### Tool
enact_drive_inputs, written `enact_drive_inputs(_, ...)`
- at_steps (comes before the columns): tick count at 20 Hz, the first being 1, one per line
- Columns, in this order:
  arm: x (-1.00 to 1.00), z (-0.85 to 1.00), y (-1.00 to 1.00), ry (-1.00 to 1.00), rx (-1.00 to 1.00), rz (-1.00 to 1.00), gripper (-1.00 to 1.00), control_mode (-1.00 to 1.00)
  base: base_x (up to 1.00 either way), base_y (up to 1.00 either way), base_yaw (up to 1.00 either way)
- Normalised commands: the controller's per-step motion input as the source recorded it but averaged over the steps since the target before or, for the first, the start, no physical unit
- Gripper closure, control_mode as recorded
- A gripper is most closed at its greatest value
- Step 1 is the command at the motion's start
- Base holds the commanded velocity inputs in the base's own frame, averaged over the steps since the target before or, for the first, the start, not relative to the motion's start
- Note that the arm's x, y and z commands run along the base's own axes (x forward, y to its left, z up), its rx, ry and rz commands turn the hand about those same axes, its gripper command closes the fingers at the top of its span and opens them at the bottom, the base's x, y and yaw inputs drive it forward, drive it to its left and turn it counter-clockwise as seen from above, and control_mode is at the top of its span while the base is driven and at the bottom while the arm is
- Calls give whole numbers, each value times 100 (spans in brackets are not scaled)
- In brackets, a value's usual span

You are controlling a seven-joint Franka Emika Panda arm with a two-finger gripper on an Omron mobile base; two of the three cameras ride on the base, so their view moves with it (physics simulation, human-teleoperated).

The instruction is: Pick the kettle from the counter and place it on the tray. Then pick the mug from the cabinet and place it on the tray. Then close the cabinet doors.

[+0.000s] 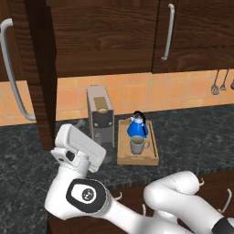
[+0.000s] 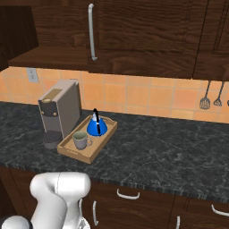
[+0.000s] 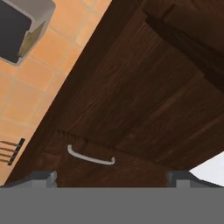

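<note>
The light wooden tray point(image 1: 153, 148) point(image 2: 105, 134) lies on the dark counter point(image 1: 192, 137) point(image 2: 156, 152), right of the coffee machine. The blue kettle point(image 1: 136, 127) point(image 2: 96, 127) stands at the tray's back. The grey-beige mug point(image 1: 136, 145) point(image 2: 80, 140) stands in front of the kettle, on the tray. The cabinet's left door point(image 1: 39, 73) hangs open towards me with its bar handle point(image 1: 10, 68) showing; the right door point(image 1: 196, 36) point(image 2: 143, 36) is shut. My hand point(image 1: 75, 148) is low over the counter, left of the tray. The gripper point(image 3: 111, 178) points up at dark cabinet wood, open and holding nothing.
A grey coffee machine point(image 1: 100, 116) point(image 2: 58, 112) point(image 3: 19, 28) stands against the tray's left end. Utensils point(image 1: 218, 84) point(image 2: 210, 98) hang on the orange tiled wall at the right. A silver handle point(image 3: 89, 156) crosses the hand view. Drawers point(image 2: 129, 197) sit under the counter.
</note>
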Motion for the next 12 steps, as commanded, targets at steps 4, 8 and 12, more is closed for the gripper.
enact_drive_inputs(4, 0, 12, 6, 0, 0, 0, -100, -100, 0, 0, 0)
enact_drive_inputs(8, 0, 27, 0, -1, 0, -1, -100, -100, 0, 0, 0)
enact_drive_inputs(12, 0, 36, 1, 0, 0, -1, -100, -100, 0, 0, 0)
